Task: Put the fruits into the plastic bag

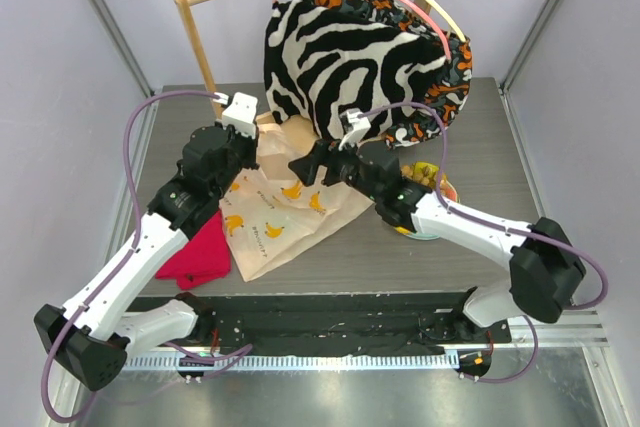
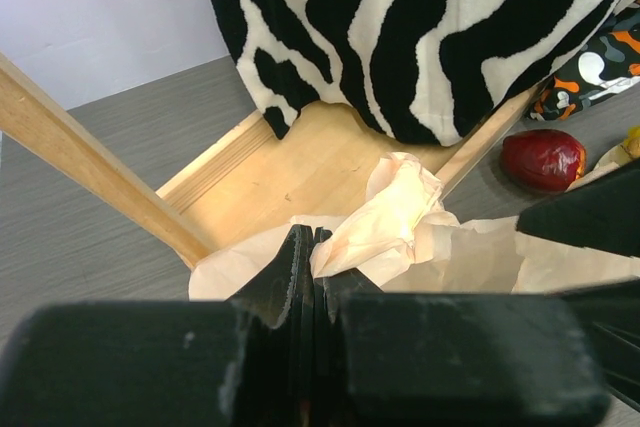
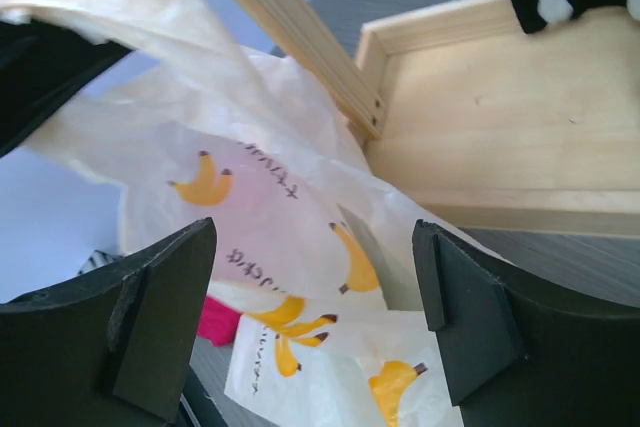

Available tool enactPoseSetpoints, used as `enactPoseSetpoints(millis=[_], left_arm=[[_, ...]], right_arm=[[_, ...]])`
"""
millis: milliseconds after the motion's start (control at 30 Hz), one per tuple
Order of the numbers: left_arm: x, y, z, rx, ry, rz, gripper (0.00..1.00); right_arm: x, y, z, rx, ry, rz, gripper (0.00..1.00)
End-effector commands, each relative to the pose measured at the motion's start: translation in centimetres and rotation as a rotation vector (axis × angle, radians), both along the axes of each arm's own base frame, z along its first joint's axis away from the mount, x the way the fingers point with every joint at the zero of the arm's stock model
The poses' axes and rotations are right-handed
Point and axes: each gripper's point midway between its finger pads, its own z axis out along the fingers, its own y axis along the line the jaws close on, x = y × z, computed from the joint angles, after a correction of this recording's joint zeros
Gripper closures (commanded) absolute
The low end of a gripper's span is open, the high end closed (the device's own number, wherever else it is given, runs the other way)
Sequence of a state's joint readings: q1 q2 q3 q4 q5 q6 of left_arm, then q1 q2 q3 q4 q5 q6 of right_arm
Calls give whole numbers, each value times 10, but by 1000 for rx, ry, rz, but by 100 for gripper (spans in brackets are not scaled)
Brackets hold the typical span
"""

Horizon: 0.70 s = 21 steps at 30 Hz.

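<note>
The plastic bag (image 1: 283, 209), cream-white with printed bananas, lies on the table between my two grippers. My left gripper (image 1: 250, 147) is shut on a crumpled handle of the bag (image 2: 400, 209), held well above the table; its jaws (image 2: 315, 237) are pressed together on the film. My right gripper (image 1: 302, 165) is open, fingers spread over the bag (image 3: 290, 247), with nothing held. Fruits (image 1: 424, 175) sit on a plate (image 1: 425, 234) under the right arm. A dark red apple (image 2: 543, 159) lies beyond the bag in the left wrist view.
A zebra-striped garment (image 1: 345, 62) hangs from a wooden rack (image 1: 200, 42) at the back, with the rack's wooden base (image 2: 300, 162) under it. A red cloth (image 1: 200, 252) lies at the front left, beside the bag.
</note>
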<state>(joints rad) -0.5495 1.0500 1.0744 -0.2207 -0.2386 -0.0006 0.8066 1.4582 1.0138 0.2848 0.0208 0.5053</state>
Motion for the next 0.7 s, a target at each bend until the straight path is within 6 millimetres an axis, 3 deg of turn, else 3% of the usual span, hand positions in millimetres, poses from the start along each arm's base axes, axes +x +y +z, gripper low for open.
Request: enactPoseSetpoints(millis=[0, 67, 100, 133, 167, 200, 233, 267, 333, 367, 433, 533, 667], left_arm=[[3, -1, 23, -49, -56, 5, 100], [3, -1, 23, -51, -56, 5, 100], [3, -2, 23, -51, -56, 3, 100], [3, -1, 22, -50, -55, 6, 100], [3, -1, 23, -49, -57, 8, 100], [3, 0, 24, -49, -61, 10, 100], [3, 0, 23, -46, -59, 13, 100], [3, 0, 24, -49, -61, 13, 100], [3, 0, 24, -49, -61, 12, 100], [2, 0, 25, -50, -62, 7, 100], [3, 0, 23, -49, -60, 9, 100], [3, -1, 24, -51, -60, 6, 100], [4, -2, 22, -51, -56, 5, 100]], right_arm=[[-21, -4, 66, 193, -205, 66, 12], [-25, -17, 80, 219, -253, 38, 13], [-17, -30, 74, 203, -250, -44, 13], [-16, -45, 84, 220, -266, -107, 14], [-12, -56, 80, 211, -258, -170, 14], [1, -84, 74, 195, -241, -331, 14], [3, -101, 78, 198, -235, -411, 14], [7, -117, 61, 136, -186, -489, 14], [17, -156, 57, 58, -166, -686, 14], [17, -166, 41, -38, -137, -719, 14], [23, -185, 43, -130, -133, -788, 14], [28, -206, 22, -261, -49, -817, 14], [54, -227, 1, -207, 82, -772, 14]])
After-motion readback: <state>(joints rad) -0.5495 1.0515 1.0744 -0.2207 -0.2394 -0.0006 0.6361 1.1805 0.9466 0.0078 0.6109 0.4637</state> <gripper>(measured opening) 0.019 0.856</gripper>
